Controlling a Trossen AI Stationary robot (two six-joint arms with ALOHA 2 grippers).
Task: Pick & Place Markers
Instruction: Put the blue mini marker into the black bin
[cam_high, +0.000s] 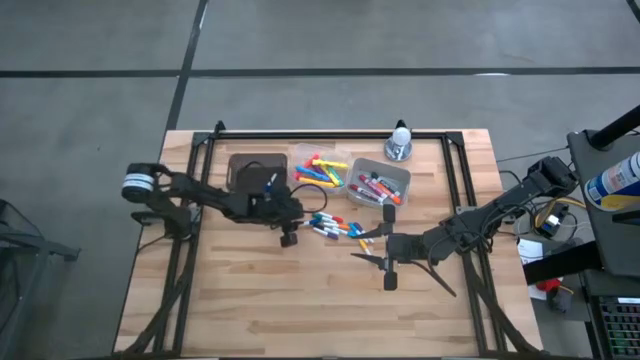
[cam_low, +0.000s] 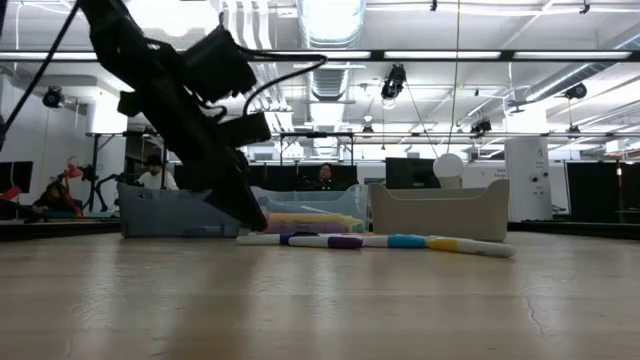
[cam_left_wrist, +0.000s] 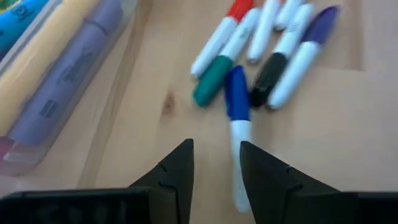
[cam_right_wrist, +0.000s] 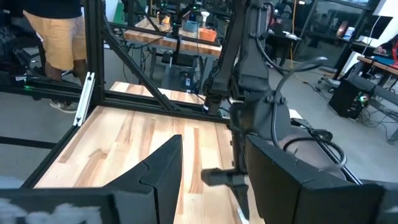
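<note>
Step in hand: approach to pick. Left tool (cam_left_wrist: 216, 171) low over desk (cam_high: 300, 300), fingers parted narrow, empty, lined up on blue-capped marker (cam_left_wrist: 236, 118) at near edge of loose marker pile (cam_high: 335, 228).

Pile lies just beside clear bin (cam_high: 378, 184), on its desk-centre side.

Next move calls for descent to straddle blue-capped marker, then squeeze.

Right tool (cam_high: 388, 270) waits beyond pile, parted, empty.

Count: three bins; seven loose markers seen in left wrist view.
</note>
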